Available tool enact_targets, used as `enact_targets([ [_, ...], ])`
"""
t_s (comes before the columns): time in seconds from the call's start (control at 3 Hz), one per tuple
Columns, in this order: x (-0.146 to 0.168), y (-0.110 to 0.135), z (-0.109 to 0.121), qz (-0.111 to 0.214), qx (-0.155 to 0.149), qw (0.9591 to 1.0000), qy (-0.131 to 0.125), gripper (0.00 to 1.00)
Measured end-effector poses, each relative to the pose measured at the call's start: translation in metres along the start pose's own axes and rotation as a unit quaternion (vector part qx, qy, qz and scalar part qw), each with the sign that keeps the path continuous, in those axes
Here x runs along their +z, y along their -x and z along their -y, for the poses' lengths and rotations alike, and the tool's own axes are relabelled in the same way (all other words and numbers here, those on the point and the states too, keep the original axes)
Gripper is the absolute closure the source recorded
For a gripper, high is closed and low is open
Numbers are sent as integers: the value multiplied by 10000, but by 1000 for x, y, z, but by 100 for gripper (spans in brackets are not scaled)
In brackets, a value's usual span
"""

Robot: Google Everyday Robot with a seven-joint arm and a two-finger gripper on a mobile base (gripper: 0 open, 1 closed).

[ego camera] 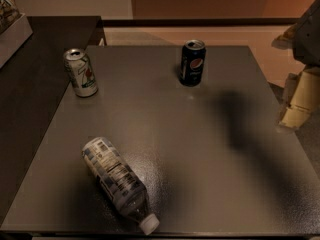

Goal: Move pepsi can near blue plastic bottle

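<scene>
The pepsi can (pixel 192 62), dark navy with a round red-white-blue logo and silver top, stands upright at the far middle of the grey table (pixel 210 174). The blue plastic bottle (pixel 118 181) lies on its side at the near left, its white cap pointing toward the front edge. My gripper (pixel 294 115) hangs at the right edge of the view, above the table's right side, well to the right of the can and apart from it. It holds nothing that I can see.
A white and green can (pixel 81 73) stands upright at the far left corner of the table. A darker counter (pixel 35 74) adjoins the table on the left, with a white box (pixel 11 29) at its far end. The arm's shadow (pixel 245 124) falls on the table's right half.
</scene>
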State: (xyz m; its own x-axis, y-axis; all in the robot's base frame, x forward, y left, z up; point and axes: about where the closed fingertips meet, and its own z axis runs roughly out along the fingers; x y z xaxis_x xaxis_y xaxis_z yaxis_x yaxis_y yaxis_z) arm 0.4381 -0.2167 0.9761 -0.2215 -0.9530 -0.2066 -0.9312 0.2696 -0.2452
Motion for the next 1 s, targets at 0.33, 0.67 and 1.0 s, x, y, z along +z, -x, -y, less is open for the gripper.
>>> enact_targets([
  [0.33,0,0,0,0,0,10000,-1,0],
  [0.67,3,7,8,115,131,9998,-3,0],
  [1.0,14,26,31,324,374,9987,-109,0],
])
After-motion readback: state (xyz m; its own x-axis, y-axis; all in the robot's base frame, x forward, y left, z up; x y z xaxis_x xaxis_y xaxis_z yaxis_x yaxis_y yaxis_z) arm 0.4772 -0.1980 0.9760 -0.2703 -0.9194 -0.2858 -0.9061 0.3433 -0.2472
